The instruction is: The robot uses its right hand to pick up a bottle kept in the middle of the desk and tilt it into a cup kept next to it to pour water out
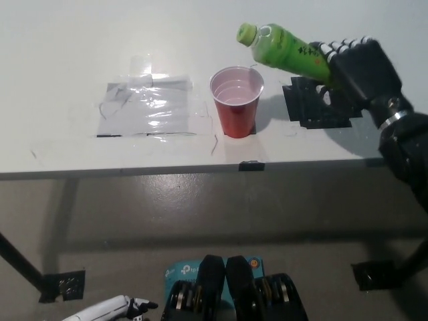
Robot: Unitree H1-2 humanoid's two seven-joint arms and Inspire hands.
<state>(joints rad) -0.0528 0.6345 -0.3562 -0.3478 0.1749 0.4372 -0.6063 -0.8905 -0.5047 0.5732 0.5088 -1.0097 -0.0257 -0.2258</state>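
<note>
Plainly, the black right hand (358, 72) is clamped round the base of the light, slick green plastic bottle (284, 49), tilted above the red plastic cup (236, 100), the capped neck (248, 33) near its rim.

A: What lies on the white table (60, 60)?
B: 1 patch of clear tape (148, 107) left of centre, and 1 black patch (313, 107) toward the right edge.
A: Below?
B: Grey floor (200, 221).

Green bottle (284, 49), red cup (237, 100), black right hand (361, 70), white desk (60, 60)
</note>
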